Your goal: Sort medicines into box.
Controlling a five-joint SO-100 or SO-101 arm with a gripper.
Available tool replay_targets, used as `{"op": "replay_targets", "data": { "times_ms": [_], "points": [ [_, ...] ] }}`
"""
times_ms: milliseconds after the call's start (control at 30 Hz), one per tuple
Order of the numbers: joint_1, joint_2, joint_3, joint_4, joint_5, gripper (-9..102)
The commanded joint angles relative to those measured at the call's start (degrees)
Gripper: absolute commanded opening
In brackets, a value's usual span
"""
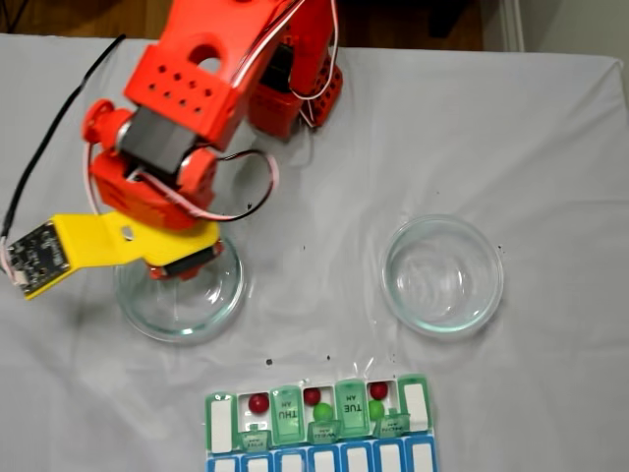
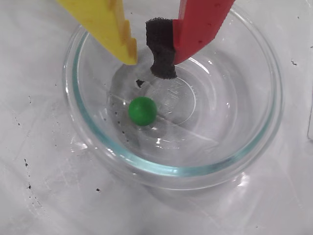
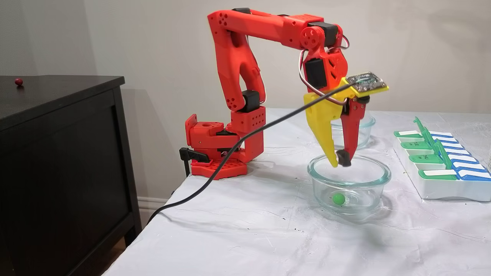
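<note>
One green pill lies on the bottom of a clear glass dish, left of its centre; it shows too in a fixed view as the green pill. My gripper hangs just above the dish's rim, open by a narrow gap with nothing between the yellow finger and the black-padded red finger. The gripper points straight down. The box lies at the table's front edge; its open cells hold red pills and green pills.
A second glass dish stands empty to the right in a fixed view. My arm's base and a black cable sit at the table's far edge. A red ball rests on a black cabinet beside the table.
</note>
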Motion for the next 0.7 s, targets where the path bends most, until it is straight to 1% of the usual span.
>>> {"op": "replay_targets", "data": {
  "times_ms": [0,67,167,267,367,667],
  "points": [
    [0.8,-1.3,-6.9,1.5,-1.0,9],
    [1.2,-2.8,-8.3,2.3,-1.3,10],
    [1.6,-4.1,-9.8,2.9,-1.5,16],
    [1.2,-6.1,-10.5,3.0,-1.7,17],
    [1.2,-9.1,-12.4,3.3,-1.1,21],
    [1.1,-13.7,-15.2,3.6,-3.1,23]
  ]
}}
